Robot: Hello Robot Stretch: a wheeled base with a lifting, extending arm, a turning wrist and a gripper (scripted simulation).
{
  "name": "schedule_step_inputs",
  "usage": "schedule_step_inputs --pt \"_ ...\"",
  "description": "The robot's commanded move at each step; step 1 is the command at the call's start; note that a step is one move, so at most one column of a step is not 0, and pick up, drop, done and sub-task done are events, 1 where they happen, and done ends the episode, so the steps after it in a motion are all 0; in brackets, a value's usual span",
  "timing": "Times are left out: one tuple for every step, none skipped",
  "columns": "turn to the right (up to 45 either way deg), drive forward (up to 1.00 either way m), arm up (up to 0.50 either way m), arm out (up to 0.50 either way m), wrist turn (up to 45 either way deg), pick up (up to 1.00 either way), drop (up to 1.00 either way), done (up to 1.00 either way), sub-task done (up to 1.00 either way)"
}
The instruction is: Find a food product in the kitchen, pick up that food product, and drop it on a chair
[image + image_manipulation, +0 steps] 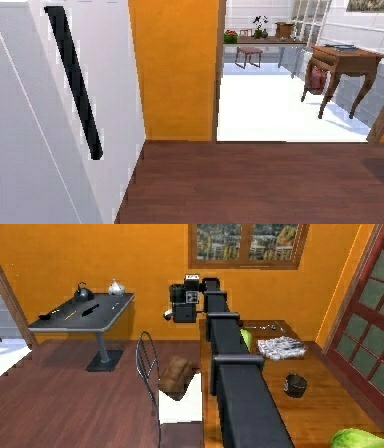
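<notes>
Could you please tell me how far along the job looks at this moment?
Seemingly done: a brown lump, perhaps the food, lies on the chair seat. In hand: nothing; the gripper has bare orange wall behind its fingers. Left: little, if that lump is the food; otherwise a green round thing sits on the wooden table.

You are looking into a home. The arm side view gives you a grey table (115, 310) with a kettle (82, 292), a chair (186, 410) and a window (247, 244). The forward view gives you a wooden desk (345, 60) and a potted plant (260, 22).
</notes>
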Motion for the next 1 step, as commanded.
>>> schedule_step_inputs --pt "0.0 0.00 0.00 0.00 0.0 0.00 0.00 1.00 0.00"
